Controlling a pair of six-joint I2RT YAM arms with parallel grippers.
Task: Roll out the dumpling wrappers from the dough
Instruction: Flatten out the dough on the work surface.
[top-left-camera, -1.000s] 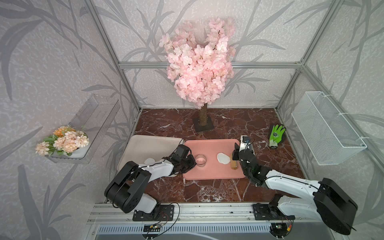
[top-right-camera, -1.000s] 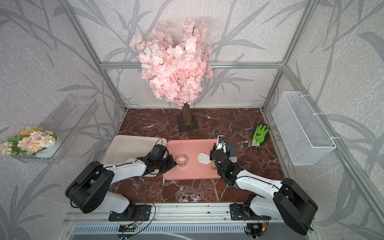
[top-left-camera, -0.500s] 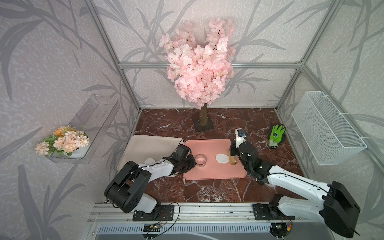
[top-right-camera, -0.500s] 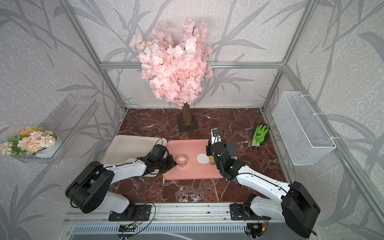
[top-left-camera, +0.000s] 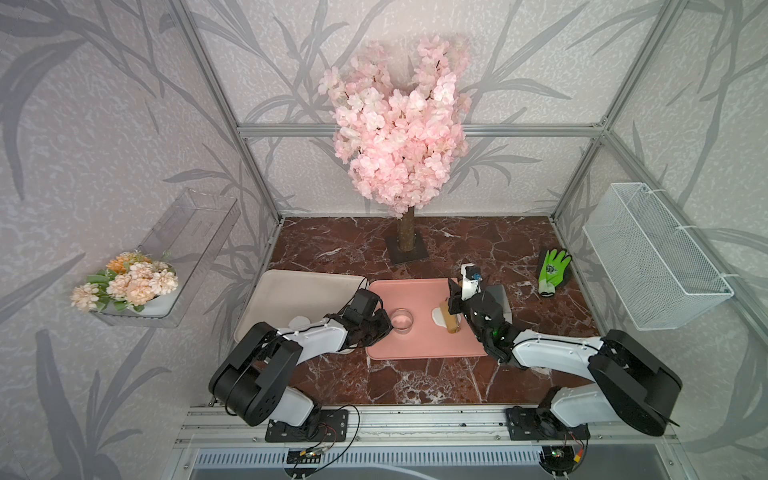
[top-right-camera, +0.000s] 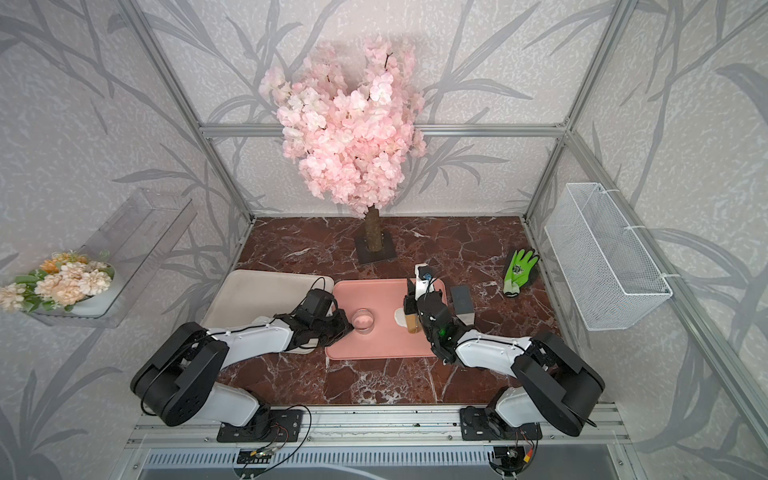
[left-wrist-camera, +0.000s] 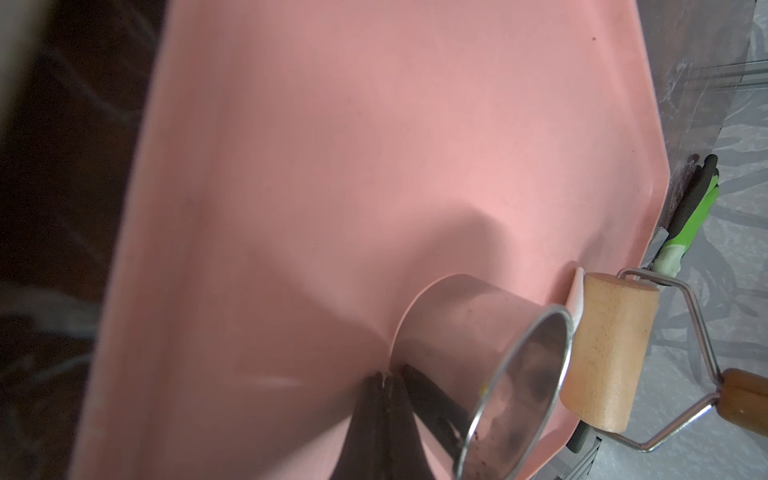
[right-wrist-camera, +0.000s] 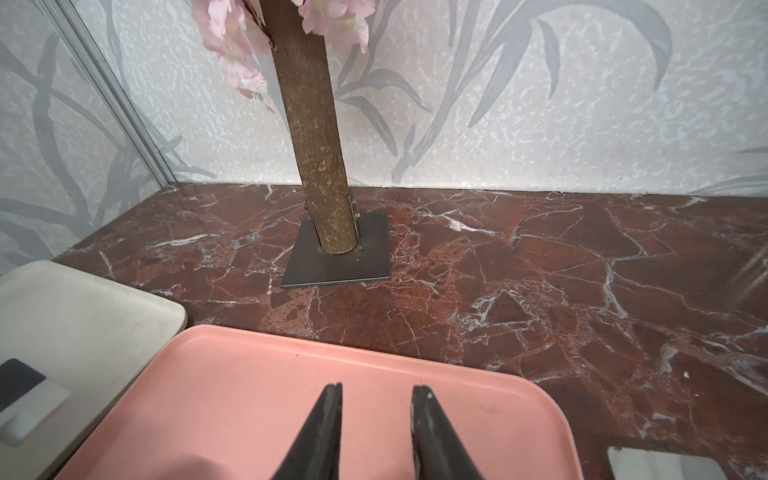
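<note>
The right gripper (right-wrist-camera: 376, 392), clamped on the handle of the roller (left-wrist-camera: 609, 353), has pushed it over the dough (top-left-camera: 436, 318) — only a white sliver still shows on the pink tray (top-left-camera: 415, 349). The left gripper (left-wrist-camera: 386, 380) stays pressed together beside the ring cutter (left-wrist-camera: 478, 332). Flattening looks under way — cutting comes later.

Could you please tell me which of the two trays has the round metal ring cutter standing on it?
The pink rectangular tray, right of the cream rectangular tray: the round metal ring cutter stands on it beside the tan wooden roller.
</note>
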